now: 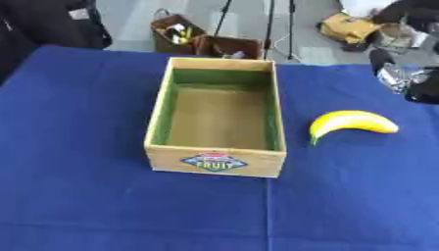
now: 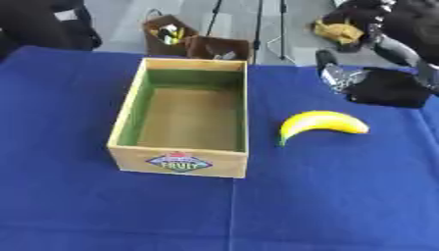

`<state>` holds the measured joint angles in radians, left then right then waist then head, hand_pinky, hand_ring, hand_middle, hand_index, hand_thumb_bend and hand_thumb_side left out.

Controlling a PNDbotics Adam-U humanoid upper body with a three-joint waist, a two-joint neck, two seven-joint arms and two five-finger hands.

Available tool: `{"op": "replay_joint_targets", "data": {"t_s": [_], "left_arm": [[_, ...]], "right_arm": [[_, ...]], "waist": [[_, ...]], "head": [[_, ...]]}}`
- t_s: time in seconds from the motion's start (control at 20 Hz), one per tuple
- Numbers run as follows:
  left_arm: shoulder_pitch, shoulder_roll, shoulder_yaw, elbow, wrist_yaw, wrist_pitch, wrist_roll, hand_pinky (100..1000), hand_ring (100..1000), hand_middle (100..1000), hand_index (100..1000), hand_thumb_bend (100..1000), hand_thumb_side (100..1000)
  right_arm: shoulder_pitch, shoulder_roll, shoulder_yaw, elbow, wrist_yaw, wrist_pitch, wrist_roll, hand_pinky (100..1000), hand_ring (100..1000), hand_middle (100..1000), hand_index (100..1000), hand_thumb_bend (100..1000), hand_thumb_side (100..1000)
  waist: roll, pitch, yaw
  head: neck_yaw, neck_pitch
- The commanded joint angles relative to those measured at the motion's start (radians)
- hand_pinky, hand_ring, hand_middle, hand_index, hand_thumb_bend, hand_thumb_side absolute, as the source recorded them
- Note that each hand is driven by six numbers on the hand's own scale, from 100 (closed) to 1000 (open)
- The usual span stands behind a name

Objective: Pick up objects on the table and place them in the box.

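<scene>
A wooden box with green inner walls and a "FRUIT" label on its front stands in the middle of the blue table; nothing lies inside it. On the cloth to the box's right lies a yellow banana, curved, its stem end pointing toward the box. My right hand, black with silver parts, comes in from the upper right and hovers beyond the banana, apart from it, fingers relaxed and holding nothing. My left hand shows in neither view.
The blue cloth covers the whole table. Past the far edge, on the floor, stand brown bags, tripod legs and a yellow-brown bag. A dark shape sits at the far left corner.
</scene>
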<state>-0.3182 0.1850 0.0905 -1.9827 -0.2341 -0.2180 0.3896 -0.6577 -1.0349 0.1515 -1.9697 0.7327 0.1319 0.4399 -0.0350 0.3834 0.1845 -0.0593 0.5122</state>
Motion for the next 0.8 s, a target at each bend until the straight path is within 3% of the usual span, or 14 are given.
{"op": "replay_joint_targets", "data": {"t_s": [0.05,0.4,0.5,0.6,0.8], "left_arm": [[-0.006,0.018,-0.003,-0.017,0.003,0.001,-0.005,586,600,700,849,324,900],[-0.007,0.018,-0.003,-0.017,0.005,0.002,-0.008,587,600,700,848,321,897],[-0.007,0.018,-0.003,-0.017,0.006,0.003,-0.009,587,600,700,848,321,897],[-0.007,0.018,-0.002,-0.017,0.006,0.003,-0.009,587,600,700,847,320,894],[-0.007,0.017,-0.003,-0.017,0.008,0.005,-0.011,586,600,700,846,320,891]], "right_arm": [[-0.024,-0.022,0.005,0.001,0.016,-0.011,0.055,857,914,831,927,100,1000],[-0.026,-0.022,0.023,0.002,-0.012,-0.014,0.157,864,915,819,928,100,965],[-0.026,-0.018,0.025,0.013,-0.027,-0.013,0.19,877,923,823,934,124,914],[-0.03,-0.012,0.029,0.032,-0.053,-0.015,0.232,901,937,823,949,264,789],[-0.06,0.005,0.033,0.082,-0.082,-0.018,0.309,911,945,842,964,303,671]], "waist": [[-0.001,-0.027,0.001],[-0.005,-0.035,0.002],[-0.006,-0.038,0.002],[-0.007,-0.04,0.002],[-0.008,-0.043,0.001]], "head": [[0.016,0.027],[0.032,0.051],[0.033,0.052],[0.034,0.052],[0.029,0.053]]}}
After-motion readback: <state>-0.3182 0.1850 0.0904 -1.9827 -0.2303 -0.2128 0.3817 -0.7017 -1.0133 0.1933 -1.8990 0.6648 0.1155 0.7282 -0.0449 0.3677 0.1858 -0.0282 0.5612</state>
